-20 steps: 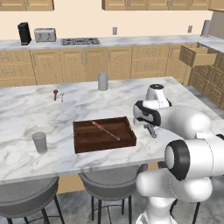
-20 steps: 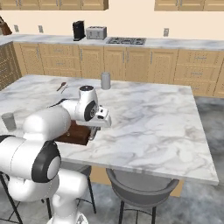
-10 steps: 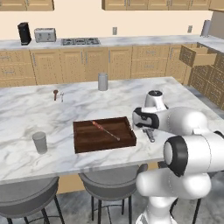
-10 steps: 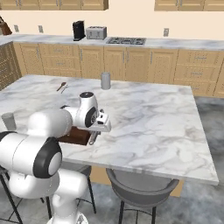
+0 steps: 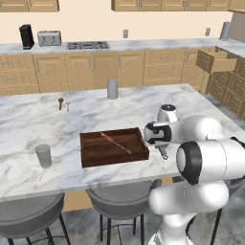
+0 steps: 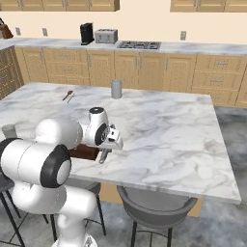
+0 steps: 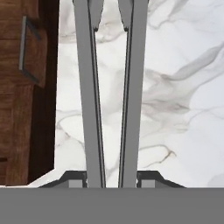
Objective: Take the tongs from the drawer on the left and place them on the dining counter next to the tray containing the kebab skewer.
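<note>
The fingers [image 7: 112, 181] are clamping the tongs [image 7: 109, 87], holding them low over the marble surface [image 5: 201, 103] just beside the tray [image 5: 115, 147]. If they're letting go while tilted, the tongs could be sliding off the near edge or clipping the tray wall. I'm counting 1 tongs, 1 tray, 1 kebab skewer [image 5: 115, 142], 2 cups [image 5: 43, 155], and 1 open drawer [image 5: 214, 61] at the back.

Arm shell: glossy white, fat rounded segments, smooth all the way up.
Joints: dark charcoal rings and black end caps showing between the white sections.
Wrist: short white cylinder with a dark round face.
Gripper [image 6: 103, 155]: pale grey hand block, two small dark finger tips [image 7: 72, 179] with squared, stepped bases.
</note>
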